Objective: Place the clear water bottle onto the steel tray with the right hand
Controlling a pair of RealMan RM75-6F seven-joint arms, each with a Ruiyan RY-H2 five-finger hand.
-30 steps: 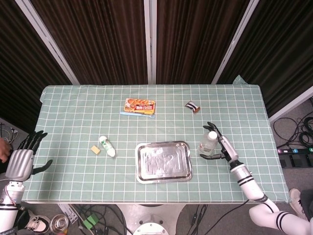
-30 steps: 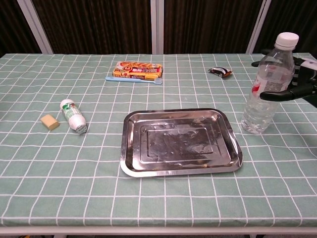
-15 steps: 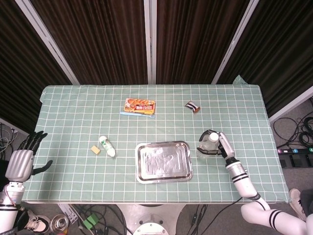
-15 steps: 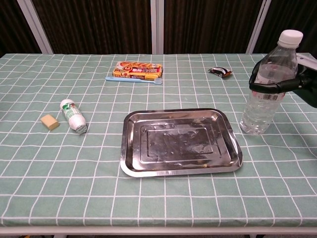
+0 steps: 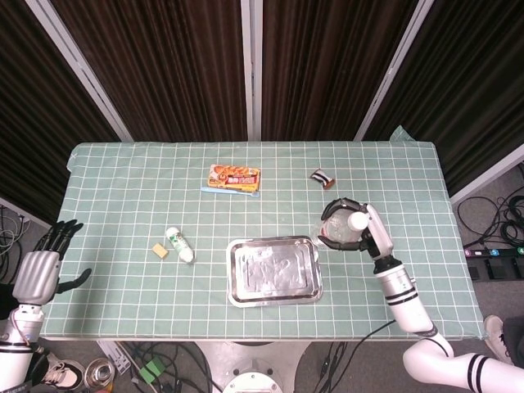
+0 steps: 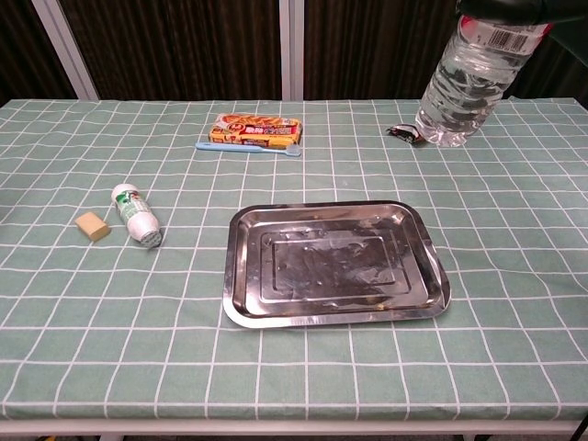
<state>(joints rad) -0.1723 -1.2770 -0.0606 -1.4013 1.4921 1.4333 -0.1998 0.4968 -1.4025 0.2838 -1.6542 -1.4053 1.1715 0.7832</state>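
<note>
My right hand (image 5: 360, 226) grips the clear water bottle (image 5: 345, 230) around its upper part and holds it in the air, just right of the steel tray's (image 5: 273, 269) far right corner. In the chest view the bottle (image 6: 464, 83) hangs high at the top right, its base well above the cloth and its cap cut off by the frame; only dark fingers (image 6: 514, 7) show there. The steel tray (image 6: 334, 263) lies bare at the table's middle front. My left hand (image 5: 38, 271) hangs open off the table's left front corner.
A small white bottle (image 5: 179, 244) and a tan block (image 5: 160, 250) lie left of the tray. A snack box with a blue toothbrush (image 5: 233, 178) sits at the back middle, and a small dark packet (image 5: 322, 178) at the back right.
My right hand closed around the bottle, then lifted it off the cloth and carried it up and left toward the tray. The left hand barely moved.
</note>
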